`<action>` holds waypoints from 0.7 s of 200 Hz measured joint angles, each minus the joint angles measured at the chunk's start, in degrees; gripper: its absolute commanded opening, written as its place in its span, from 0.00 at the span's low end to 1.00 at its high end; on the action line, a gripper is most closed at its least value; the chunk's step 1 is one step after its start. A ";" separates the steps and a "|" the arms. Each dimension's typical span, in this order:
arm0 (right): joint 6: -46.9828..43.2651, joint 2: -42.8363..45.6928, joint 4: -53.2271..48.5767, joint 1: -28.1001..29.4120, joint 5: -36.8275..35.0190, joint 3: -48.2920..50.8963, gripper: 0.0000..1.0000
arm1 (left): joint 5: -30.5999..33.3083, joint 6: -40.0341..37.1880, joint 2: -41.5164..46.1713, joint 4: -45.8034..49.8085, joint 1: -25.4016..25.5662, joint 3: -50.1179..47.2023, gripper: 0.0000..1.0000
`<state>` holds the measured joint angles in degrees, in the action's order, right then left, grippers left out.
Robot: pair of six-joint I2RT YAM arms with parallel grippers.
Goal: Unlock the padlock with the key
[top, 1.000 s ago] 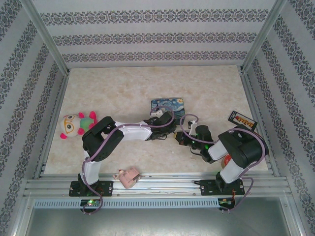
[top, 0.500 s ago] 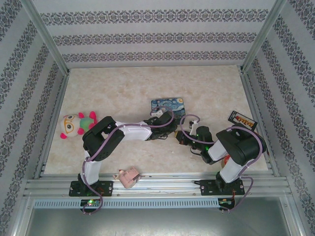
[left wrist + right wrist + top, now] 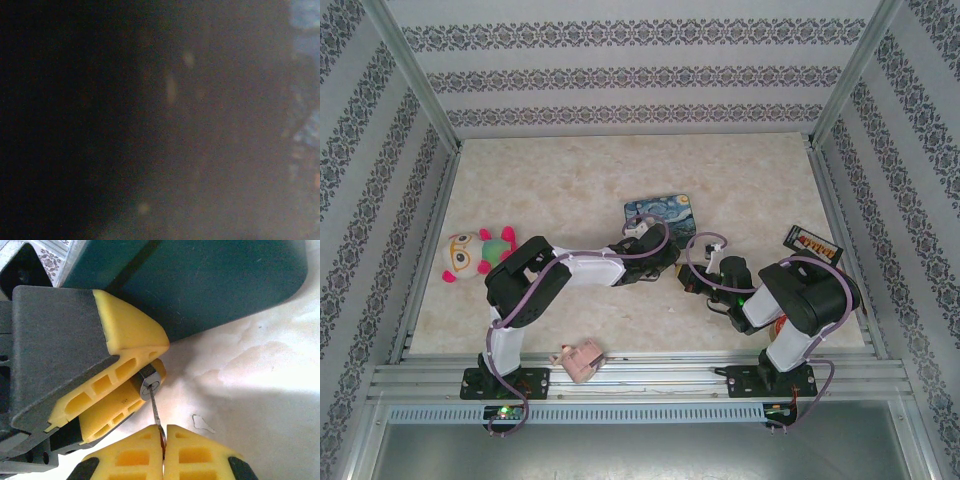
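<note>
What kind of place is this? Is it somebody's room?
Probably a robot test booth, not a room: a left arm and a right arm are bolted to a metal rail, patterned panels box in the table, and a plush toy lies there.

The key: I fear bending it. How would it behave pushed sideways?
Probably stiff but bendable: the key is a thin metal sliver. It may pivot, since the right gripper pinches only its near end. Its tip meets the padlock, so side force likely levers it.

ok so: two arms (image 3: 582, 270) (image 3: 800, 300), one key (image 3: 156, 416), one padlock (image 3: 151, 383), one tin (image 3: 662, 211), one plush (image 3: 475, 254), one pink thing (image 3: 578, 361), one dark box (image 3: 813, 242)
</note>
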<state>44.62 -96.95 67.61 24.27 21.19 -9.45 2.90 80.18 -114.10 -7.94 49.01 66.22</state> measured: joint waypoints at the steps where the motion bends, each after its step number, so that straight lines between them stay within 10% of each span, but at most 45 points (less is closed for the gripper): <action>1: 0.00 0.00 0.02 -0.09 0.04 0.00 0.00 | 0.02 0.02 0.00 -0.04 0.00 0.00 0.07; 140: 1.18 -6.75 8.26 -3.17 5.95 -0.20 0.00 | 0.11 0.87 0.02 -2.01 -0.02 -0.59 0.07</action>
<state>45.80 -103.70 75.88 21.10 27.14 -9.65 3.01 81.06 -114.08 -9.96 48.99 65.63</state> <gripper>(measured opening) 0.062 0.310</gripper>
